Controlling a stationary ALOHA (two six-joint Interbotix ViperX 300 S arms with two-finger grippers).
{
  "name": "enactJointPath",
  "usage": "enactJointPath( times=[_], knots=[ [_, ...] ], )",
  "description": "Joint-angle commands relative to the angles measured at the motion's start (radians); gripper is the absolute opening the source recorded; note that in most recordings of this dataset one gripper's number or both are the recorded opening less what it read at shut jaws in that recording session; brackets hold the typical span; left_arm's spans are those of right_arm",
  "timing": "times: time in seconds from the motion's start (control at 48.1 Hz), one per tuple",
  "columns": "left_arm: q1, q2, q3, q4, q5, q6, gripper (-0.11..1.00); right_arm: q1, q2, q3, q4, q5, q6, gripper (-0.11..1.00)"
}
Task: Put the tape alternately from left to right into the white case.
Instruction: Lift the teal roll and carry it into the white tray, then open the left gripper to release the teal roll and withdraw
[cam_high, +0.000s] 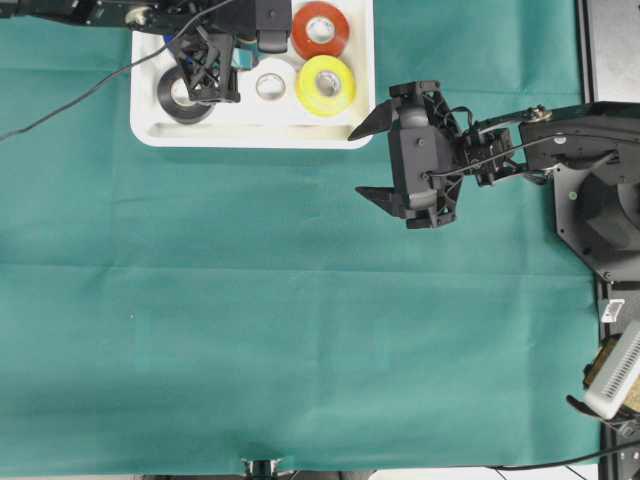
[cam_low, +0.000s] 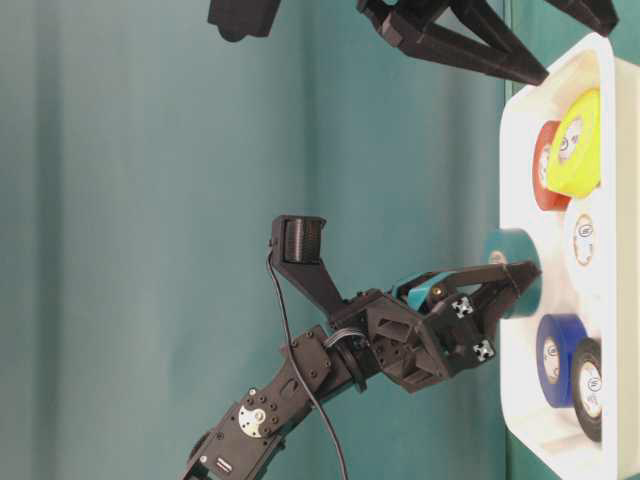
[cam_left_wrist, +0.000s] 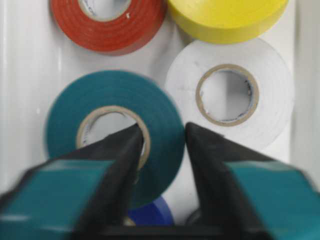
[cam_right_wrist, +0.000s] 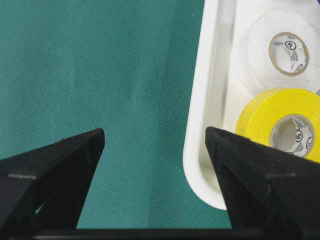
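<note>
A: Left pincer (cam_left_wrist: 160, 145) sits low over the shallow white plastic case with rounded corners (cam_high: 150, 130). One finger is down inside the pale core of the glossy teal tape roll (cam_left_wrist: 117, 125), the other outside its wall. Jaws partly apart; the wrist view shows a little slack at the band, so I read this as the roll being let go, not a firm grip. Cannot tell for certain.

B: Where's the teal roll?

A: Inside the case. In the table-level view it stands proud of the other rolls, so it may be leaning on a neighbour or not yet seated. Hooking the core suits a small slick ring.

B: The other rolls?

A: All in the case. Red roll (cam_high: 320, 30) and yellow roll (cam_high: 325, 85) at the right end, white roll (cam_high: 270, 87) just beside the yellow, black roll (cam_high: 185, 95) at the left end, blue roll (cam_low: 558, 360) next to the black. Packed close, several touching. By my count that is all six, so the task looks near done.

B: Right side?

A: Right pincer (cam_high: 372, 158) hangs spread wide and empty above the green cloth on the table (cam_high: 300, 330), just off the case's right corner; waiting clear of the left arm, I'd judge.

B: Any writing?

A: Round printed marks on the pale core labels of the white and yellow rolls, probably a "UL" mark. Too small to be sure.
</note>
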Motion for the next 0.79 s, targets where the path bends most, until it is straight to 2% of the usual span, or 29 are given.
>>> enactJointPath(
  times=[0.0,0.104,0.208,0.416,0.769],
  knots=[
    [-0.003,-0.021,-0.020,0.002,-0.008,-0.002,0.54,0.002,-0.011,-0.008,0.002,-0.008,0.002,0.88],
    [-0.003,-0.028,-0.017,0.002,-0.005,-0.003,0.83,0.002,-0.011,-0.008,0.000,-0.008,0.002,0.88],
    [-0.005,-0.037,-0.011,0.002,-0.005,-0.005,0.99,0.002,-0.011,-0.008,0.000,-0.008,0.002,0.88],
    [-0.034,-0.080,0.025,0.002,-0.005,-0.006,1.00,0.002,-0.011,-0.008,0.002,-0.008,0.002,0.88],
    [-0.138,-0.175,0.123,-0.002,-0.008,-0.009,1.00,0.002,-0.011,-0.008,0.002,-0.008,0.003,0.88]
  ],
)
